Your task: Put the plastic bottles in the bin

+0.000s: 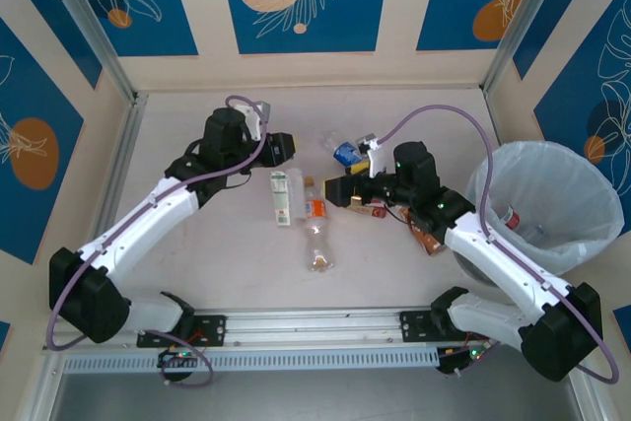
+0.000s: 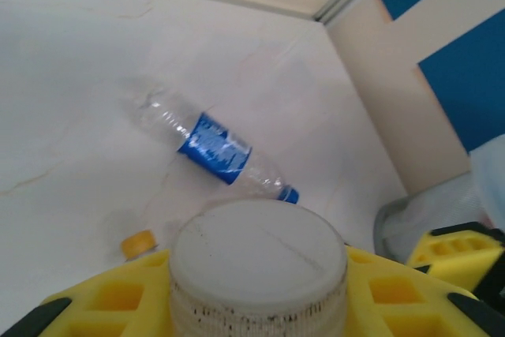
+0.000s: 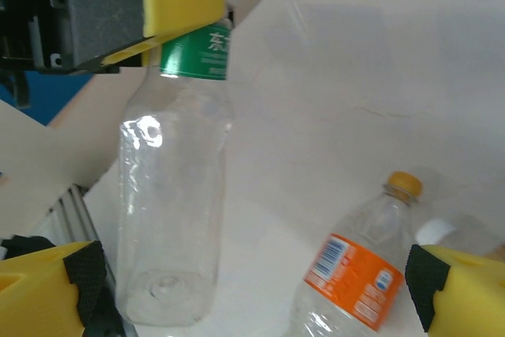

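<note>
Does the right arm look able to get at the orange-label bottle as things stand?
Probably yes. The right pincer is open well above the orange-label bottle, nothing between them; the green-label bottle gripped by the left pincer stands close by.

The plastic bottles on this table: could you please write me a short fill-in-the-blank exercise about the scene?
1. The left gripper is shut on the cap of the bottle whose label is ____.
2. The right gripper has its jaws ____.
3. The bin stands on the robot's ____ side.
Missing words: green; open; right.
</note>
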### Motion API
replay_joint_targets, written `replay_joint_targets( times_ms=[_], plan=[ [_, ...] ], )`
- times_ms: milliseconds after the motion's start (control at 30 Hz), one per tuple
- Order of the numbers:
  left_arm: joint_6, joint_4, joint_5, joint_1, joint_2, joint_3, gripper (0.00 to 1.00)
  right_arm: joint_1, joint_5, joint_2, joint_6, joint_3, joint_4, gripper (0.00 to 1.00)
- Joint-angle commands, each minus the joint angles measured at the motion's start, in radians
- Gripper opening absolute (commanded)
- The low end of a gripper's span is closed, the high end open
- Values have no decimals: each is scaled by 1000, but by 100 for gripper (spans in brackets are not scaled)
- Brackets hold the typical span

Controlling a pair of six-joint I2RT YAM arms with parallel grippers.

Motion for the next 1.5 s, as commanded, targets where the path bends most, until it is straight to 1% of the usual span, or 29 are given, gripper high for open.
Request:
replay_joint_targets(
  times_ms=[0, 67, 233, 300, 433, 500, 567, 667, 733, 833, 1000, 1100, 1133, 1167, 1200, 1233, 1300, 1400, 1433, 1467],
  plan=[
    [32, 58, 37, -24, 29, 52, 0, 18, -48, 36, 98, -15, 137, 100],
    [33, 60, 20, -37, 44, 74, 0, 45, -44, 63, 125, -12, 173, 100],
    [26, 59, -64, -58, 76, 119, 0, 137, 92, 138, 131, 17, 193, 100],
    [10, 58, -91, -59, 87, 131, 0, 160, 124, 171, 134, 20, 203, 100],
    [-9, 70, -57, -60, 110, 151, 0, 178, 175, 223, 164, 18, 251, 100],
    [-19, 78, -33, -59, 118, 153, 0, 180, 190, 240, 162, 20, 269, 100],
    [-32, 78, -19, -60, 129, 155, 0, 181, 196, 253, 144, 25, 285, 98],
    [-40, 80, 0, -60, 144, 161, 0, 186, 203, 255, 109, 30, 304, 91],
    [-42, 80, 7, -60, 150, 165, 0, 189, 206, 249, 86, 28, 310, 83],
    [-46, 75, 37, -59, 160, 185, 0, 188, 204, 234, 58, 22, 296, 69],
    [-49, 59, 90, -58, 169, 223, 0, 188, 201, 191, -1, 16, 231, 49],
    [-48, 57, 113, -57, 173, 242, 11, 186, 230, 164, -27, 23, 161, 43],
    [-49, 57, 120, -56, 172, 247, 18, 185, 234, 154, -35, 23, 144, 42],
    [-52, 59, 127, -55, 172, 250, 22, 184, 236, 148, -37, 21, 134, 42],
    [-53, 61, 133, -56, 172, 253, 29, 183, 238, 140, -41, 18, 128, 41],
    [-58, 63, 137, -54, 171, 256, 40, 181, 243, 133, -41, 16, 121, 41],
    [-69, 67, 147, -54, 167, 256, 54, 178, 251, 123, -44, 14, 107, 40],
    [-97, 104, 197, -44, 150, 243, 81, 172, 266, 113, -49, 13, 83, 40],
    [-104, 123, 210, -42, 140, 232, 88, 170, 273, 111, -50, 11, 75, 39],
    [-107, 140, 213, -39, 131, 220, 92, 168, 278, 110, -51, 11, 69, 39]
  ],
)
